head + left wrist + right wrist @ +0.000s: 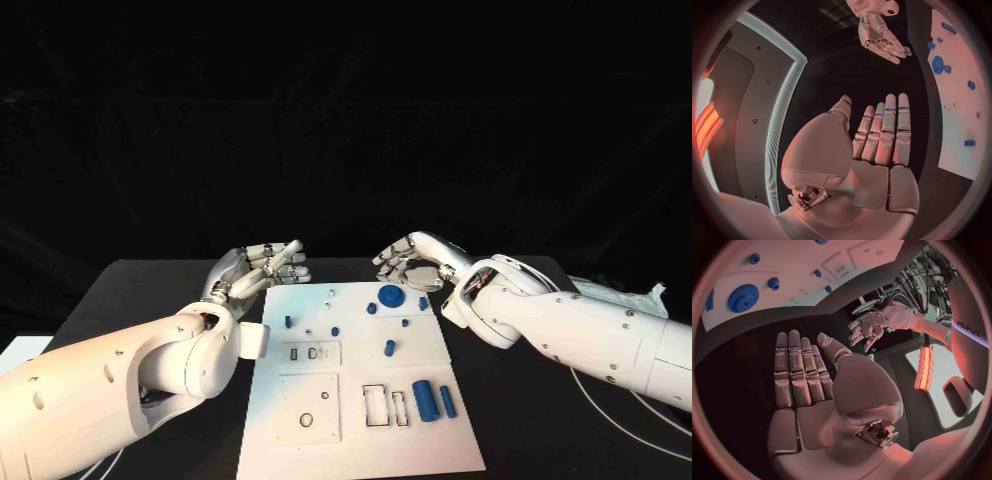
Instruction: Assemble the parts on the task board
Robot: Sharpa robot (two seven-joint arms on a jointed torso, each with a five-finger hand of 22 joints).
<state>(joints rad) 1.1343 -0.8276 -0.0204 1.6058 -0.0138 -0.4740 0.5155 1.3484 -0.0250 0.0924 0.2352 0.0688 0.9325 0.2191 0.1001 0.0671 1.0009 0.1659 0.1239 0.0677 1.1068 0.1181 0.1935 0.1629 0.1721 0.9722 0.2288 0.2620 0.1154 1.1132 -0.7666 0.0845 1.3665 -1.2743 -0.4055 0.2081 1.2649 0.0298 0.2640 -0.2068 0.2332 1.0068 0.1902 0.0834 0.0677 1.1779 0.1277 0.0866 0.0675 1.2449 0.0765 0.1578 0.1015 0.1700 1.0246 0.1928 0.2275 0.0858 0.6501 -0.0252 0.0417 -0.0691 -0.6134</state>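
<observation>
Parts (391, 294) lie on the task board (361, 440), between both hands' arms

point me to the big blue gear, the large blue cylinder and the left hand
big blue gear (391, 294): head view, centre of its round top face, far end of the task board.
large blue cylinder (424, 399): head view, middle of its side, near right of the board.
left hand (879, 145): left wrist view, on its straightened fingers.

White task board (361, 420), blue parts (391, 294), black table (534, 430), silver hands.
</observation>
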